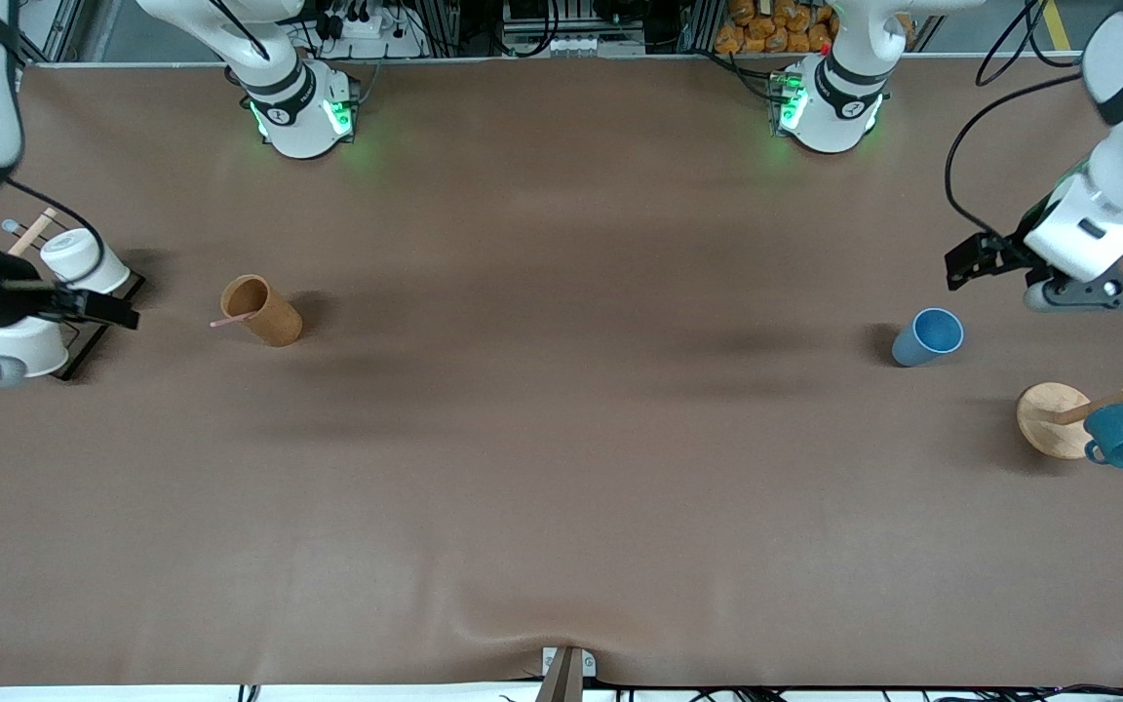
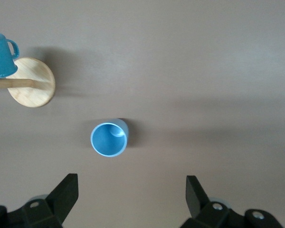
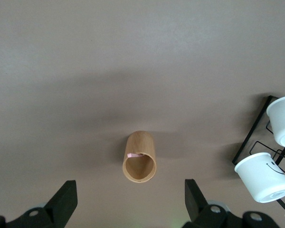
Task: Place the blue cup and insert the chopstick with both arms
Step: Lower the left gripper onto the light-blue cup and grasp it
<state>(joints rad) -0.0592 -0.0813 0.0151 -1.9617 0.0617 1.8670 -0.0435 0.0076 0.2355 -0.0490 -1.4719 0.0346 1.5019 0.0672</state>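
While upright with mouth upward, plain light-blue blue cup (image 1: 926,336) below spread, empty left end effector (image 2: 132,190); pale-pink chopstick (image 1: 230,320) leaning in brown cup (image 1: 261,310) below spread, empty right end effector (image 3: 130,192).

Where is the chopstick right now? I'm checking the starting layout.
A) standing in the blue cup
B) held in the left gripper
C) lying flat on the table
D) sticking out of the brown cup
D: the chopstick pokes out of the brown cup's mouth, while the blue cup is empty.
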